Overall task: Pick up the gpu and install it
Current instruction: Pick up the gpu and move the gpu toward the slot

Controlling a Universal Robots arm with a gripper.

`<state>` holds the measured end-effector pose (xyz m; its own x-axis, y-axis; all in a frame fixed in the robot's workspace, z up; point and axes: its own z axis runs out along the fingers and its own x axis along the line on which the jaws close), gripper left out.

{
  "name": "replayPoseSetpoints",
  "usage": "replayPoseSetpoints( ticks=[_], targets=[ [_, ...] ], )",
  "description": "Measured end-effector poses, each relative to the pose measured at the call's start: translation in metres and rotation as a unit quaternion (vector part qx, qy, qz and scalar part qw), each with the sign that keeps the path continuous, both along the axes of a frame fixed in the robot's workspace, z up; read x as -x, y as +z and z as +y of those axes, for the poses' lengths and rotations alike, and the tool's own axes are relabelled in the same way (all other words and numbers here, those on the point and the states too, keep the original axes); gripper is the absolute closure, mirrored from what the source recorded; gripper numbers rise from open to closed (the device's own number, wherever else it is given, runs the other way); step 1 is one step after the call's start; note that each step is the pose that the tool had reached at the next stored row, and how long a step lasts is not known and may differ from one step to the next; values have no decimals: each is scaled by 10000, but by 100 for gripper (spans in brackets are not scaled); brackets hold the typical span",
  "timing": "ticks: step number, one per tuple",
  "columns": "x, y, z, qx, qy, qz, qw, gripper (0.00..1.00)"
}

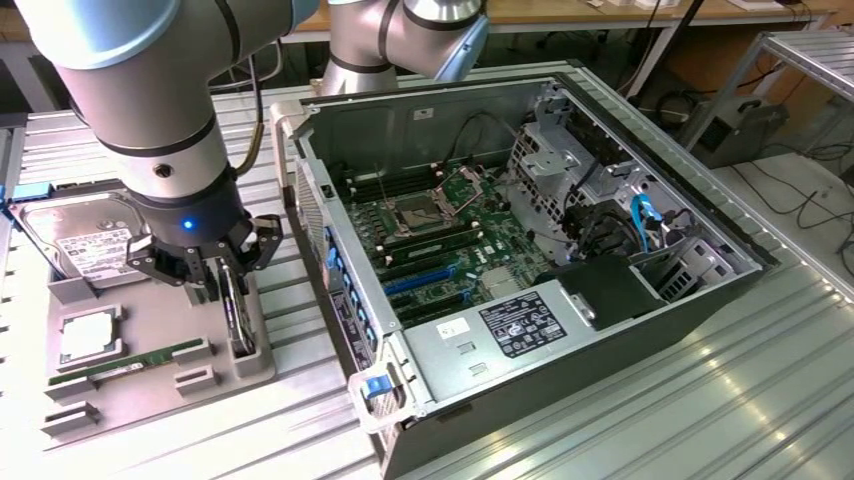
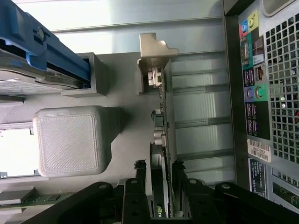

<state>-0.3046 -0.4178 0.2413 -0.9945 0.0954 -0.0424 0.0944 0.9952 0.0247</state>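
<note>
Tool: black two-finger tool (image 1: pixel 220 288) (image 2: pixel 160 165), held low over the tray, jaws part open, one finger (image 2: pixel 140 186) set on each side of the card; no clamp is seen.
Task thing: gpu (image 1: pixel 242 322) (image 2: pixel 163 116), a slim dark rectangular card with a silvery metal bracket (image 2: pixel 154 51), stood on edge in a tray slot.
Tray: grey moulded plastic tray (image 1: pixel 147 400) (image 2: pixel 70 140), laid on the ribbed metal table (image 1: pixel 747 400).
Also on tray: silver hard drive with white label (image 1: pixel 87 245); narrow green memory stick (image 1: pixel 131 363).
Case: open black computer case (image 1: pixel 627 360), laid just beside the tray at the exterior view's right; motherboard exposed.
</note>
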Motion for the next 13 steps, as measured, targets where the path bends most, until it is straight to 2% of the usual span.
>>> replayPoseSetpoints(
  ticks=[3, 4, 6, 10, 13],
  targets=[
    [0, 0, 0, 1, 1, 1, 10000, 65],
    [0, 0, 0, 0, 0, 1, 10000, 72],
    [0, 0, 0, 0, 0, 0, 10000, 74],
    [0, 0, 0, 0, 7, 0, 10000, 74],
    [0, 0, 1, 0, 117, 0, 9999, 74]
  ],
)
